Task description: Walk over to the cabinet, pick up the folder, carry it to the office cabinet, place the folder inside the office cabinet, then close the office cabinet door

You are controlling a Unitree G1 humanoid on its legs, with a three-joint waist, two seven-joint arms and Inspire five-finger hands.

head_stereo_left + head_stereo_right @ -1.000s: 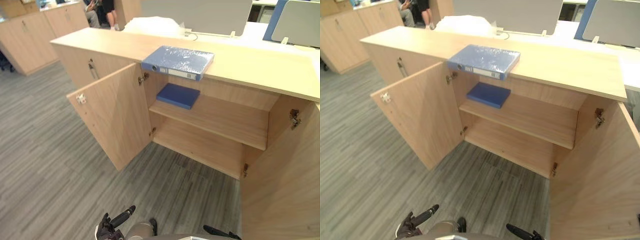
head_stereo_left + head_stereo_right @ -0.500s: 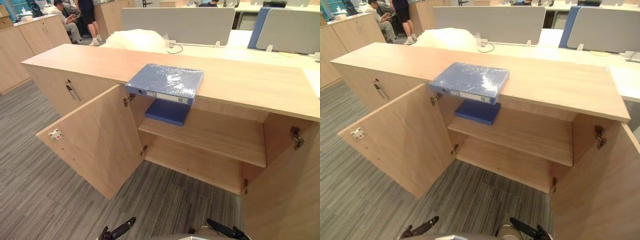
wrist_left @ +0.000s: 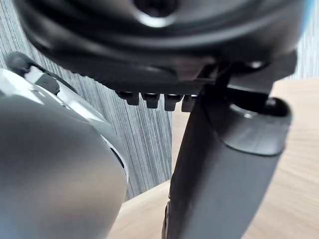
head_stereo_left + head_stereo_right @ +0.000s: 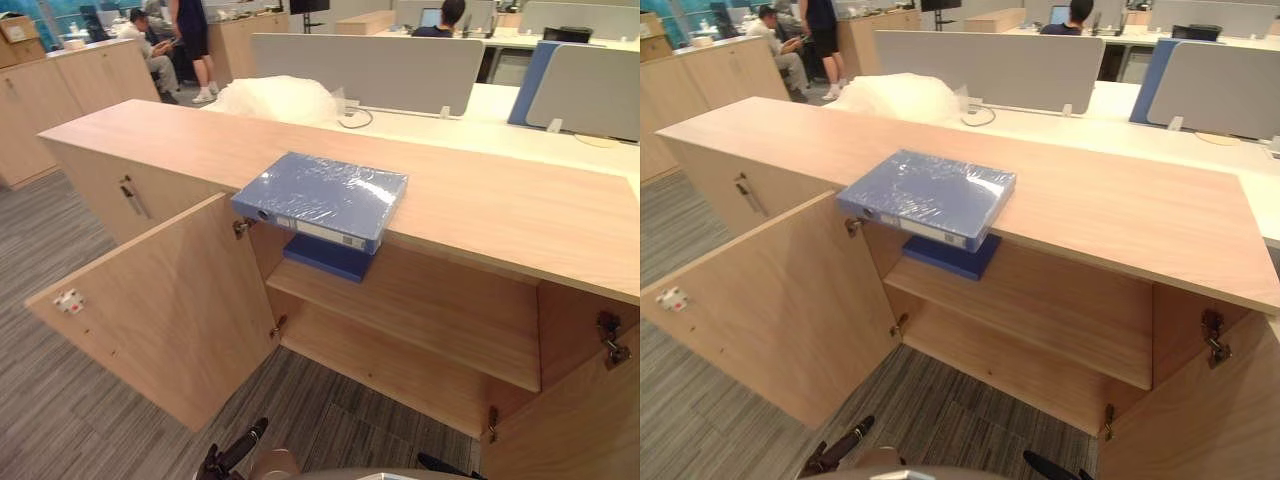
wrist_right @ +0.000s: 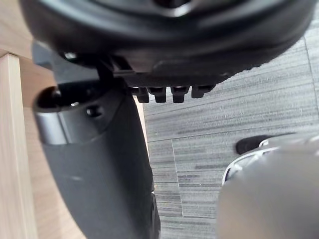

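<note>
Blue and wrapped in clear, glossy plastic film, the flat lever-arch folder (image 4: 322, 198) lies on the light wooden top of the office cabinet (image 4: 500, 210). Its labelled spine faces the robot, and its near corner juts out past the front edge. It is far ahead of and above both hands, touching neither. The left hand (image 4: 232, 455) hangs low at the robot's side with its fingers (image 4: 250, 437) straight and relaxed around nothing. The right hand (image 4: 1050, 467) is low on the other side and also well short of the folder; it is spread open.

Judging by its square edges and flat lie, the folder should behave as a stiff board shell that will not sag when lifted by one end. It is probably light to moderate in weight, depending on what is filed inside. The film is the likely trouble, since its shiny, wrinkled surface could slide under smooth fingertips. A pinch on the top face alone looks unreliable.

The overhanging spine edge seems the best place to grasp, with the thumb slipped beneath the jutting part and the fingers laid over the top. The second hand could brace the far short side.

Below the folder, between the open left door (image 4: 170, 310) and the open right door (image 4: 570, 430), a smaller dark blue flat case (image 4: 325, 258) sits on the upper wooden shelf (image 4: 430, 310). Free shelf lies beside it.
</note>
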